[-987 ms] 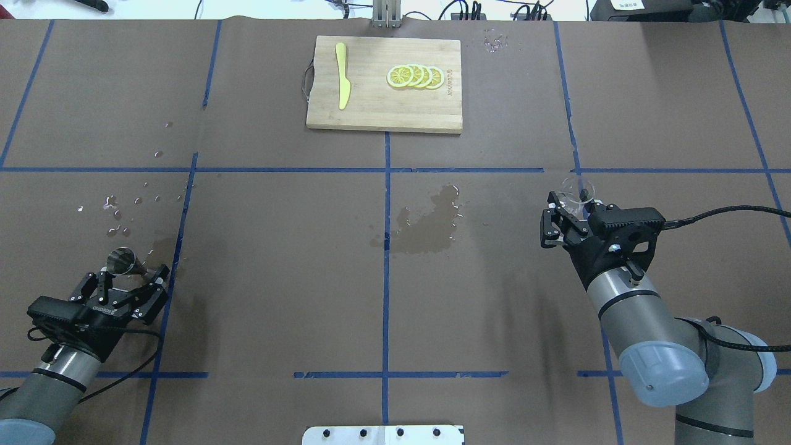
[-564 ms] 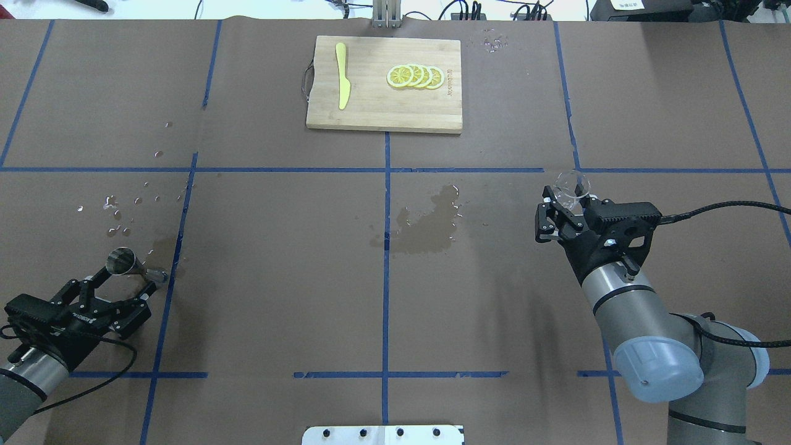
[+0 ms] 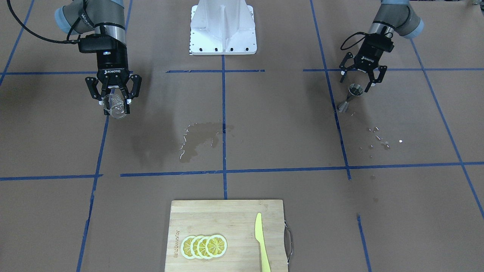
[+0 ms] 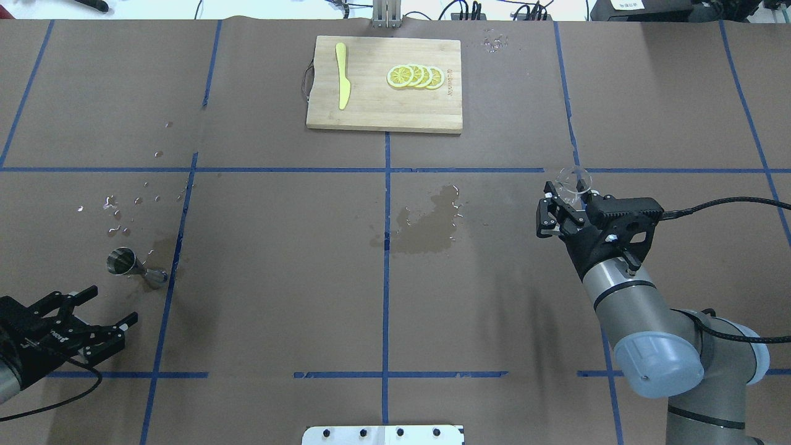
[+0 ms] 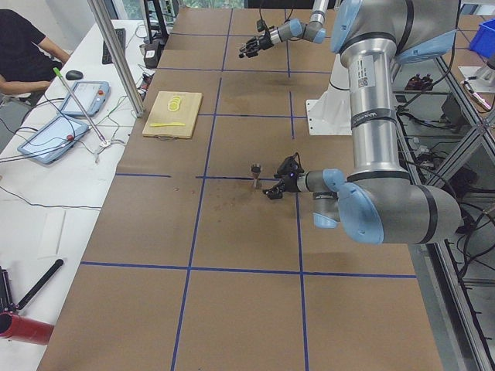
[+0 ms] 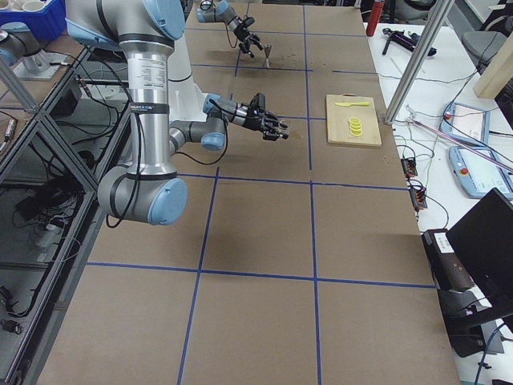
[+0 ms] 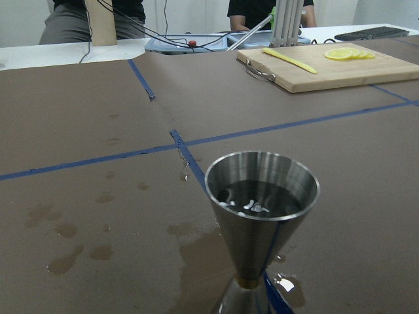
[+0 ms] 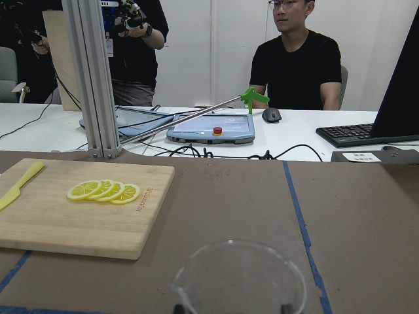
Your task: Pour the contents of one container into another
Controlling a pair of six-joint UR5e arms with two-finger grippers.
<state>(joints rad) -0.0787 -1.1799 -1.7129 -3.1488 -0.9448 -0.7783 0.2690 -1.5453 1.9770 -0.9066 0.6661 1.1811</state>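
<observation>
Brown paper covers the table [image 4: 278, 296], crossed by blue tape lines. At its far edge lies a wooden cutting board [image 4: 371, 111] with a fan of lemon slices [image 4: 415, 76] and a yellow knife [image 4: 342, 83] on it. A dark wet patch [image 4: 426, 230] spreads near the table's middle.

On the right half of the table, the right gripper [image 3: 113, 101] reaches out almost level, and its fingers clamp the tumbler [image 3: 114, 107] from both sides. The tumbler is short, clear and round, with a thin rim. The tape shows straight through it, and I cannot tell whether it holds any liquid.

At the near left edge, the left gripper [image 4: 113, 304] has its fingers spread wide and holds nothing. It sits apart from the jigger [image 4: 126, 264], on the robot's side of it.

The jigger stands upright beside a tape line, on a damp stain. It is brushed steel – two cones joined at a narrow waist – and the left wrist view shows clear liquid with a few bubbles in its upper cup. Small droplets [image 4: 120, 213] lie scattered on the paper beyond it.
</observation>
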